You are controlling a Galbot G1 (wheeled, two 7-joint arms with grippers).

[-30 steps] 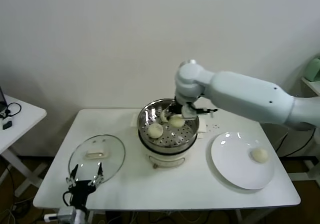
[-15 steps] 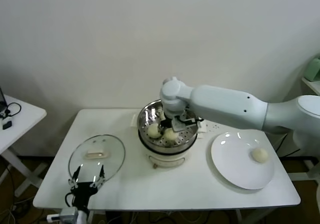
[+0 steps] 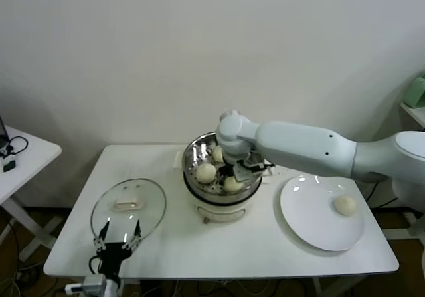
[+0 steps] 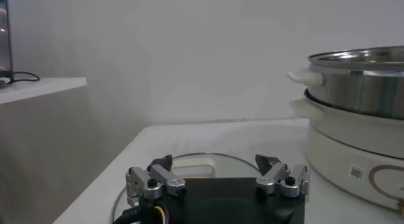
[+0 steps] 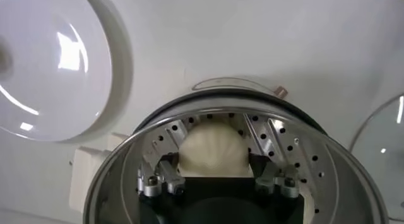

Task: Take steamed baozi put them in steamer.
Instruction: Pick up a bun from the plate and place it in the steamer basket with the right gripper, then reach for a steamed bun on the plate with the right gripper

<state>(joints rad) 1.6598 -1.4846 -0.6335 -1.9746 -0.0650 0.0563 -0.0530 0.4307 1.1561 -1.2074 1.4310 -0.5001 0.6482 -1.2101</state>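
White tabletop; smooth cream baozi (image 5: 212,149)

A plain pale wall (image 3: 133,51) fills the scene from nine o'clock round to three. Before it stands a white rectangular table (image 3: 219,250) at the centre, its front edge toward six. A second white table (image 3: 20,161) sits at nine o'clock, carrying dark cables. Brown floor (image 3: 26,270) shows at seven. A white shelf (image 3: 415,114) edges in at three o'clock.
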